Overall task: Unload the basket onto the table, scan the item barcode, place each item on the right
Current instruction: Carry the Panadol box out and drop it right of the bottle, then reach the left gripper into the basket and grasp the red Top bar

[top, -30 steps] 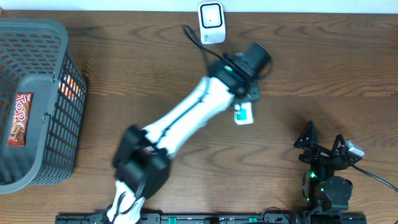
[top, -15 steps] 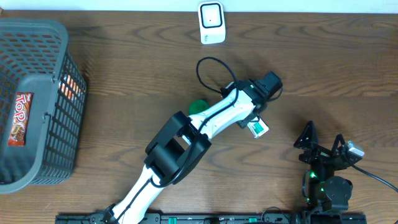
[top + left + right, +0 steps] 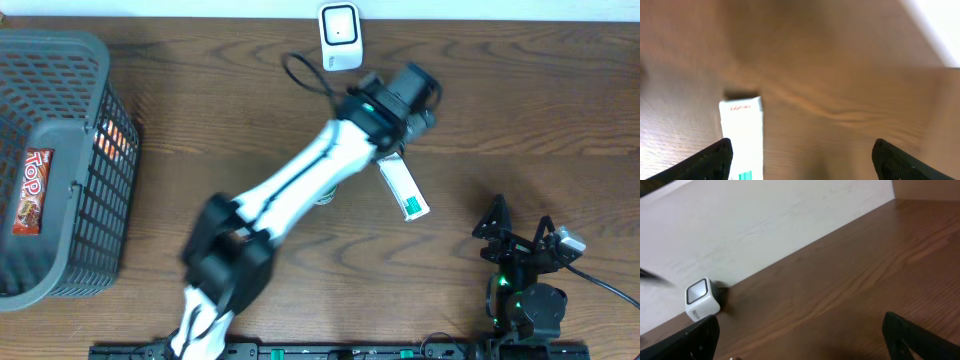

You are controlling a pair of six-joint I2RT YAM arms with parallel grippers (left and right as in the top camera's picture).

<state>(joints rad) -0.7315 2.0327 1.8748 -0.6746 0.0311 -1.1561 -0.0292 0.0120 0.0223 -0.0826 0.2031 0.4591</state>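
The item, a long white box with a green end [image 3: 403, 188], lies flat on the wooden table, right of the centre. In the left wrist view the box [image 3: 742, 132] sits on the wood just inside the left finger [image 3: 710, 162], and nothing grips it. My left gripper [image 3: 398, 135] hovers over the box's far end, and its jaws [image 3: 802, 161] stand wide open and hold nothing. The white scanner [image 3: 340, 35] stands at the back edge and shows as a small cube [image 3: 701, 299] against the wall. My right gripper [image 3: 520, 245] rests near the front right, open [image 3: 800, 340] and empty.
A dark mesh basket [image 3: 60, 45] stands at the far left, with a red snack pack [image 3: 33, 190] inside it. A black cable [image 3: 305, 70] loops from the left arm near the scanner. A pale wall [image 3: 765, 225] borders the table's back edge.
The left gripper has opened and let go of the box, which now lies flat on the table. The left arm swung right, then back toward the scanner. The right arm has not moved.
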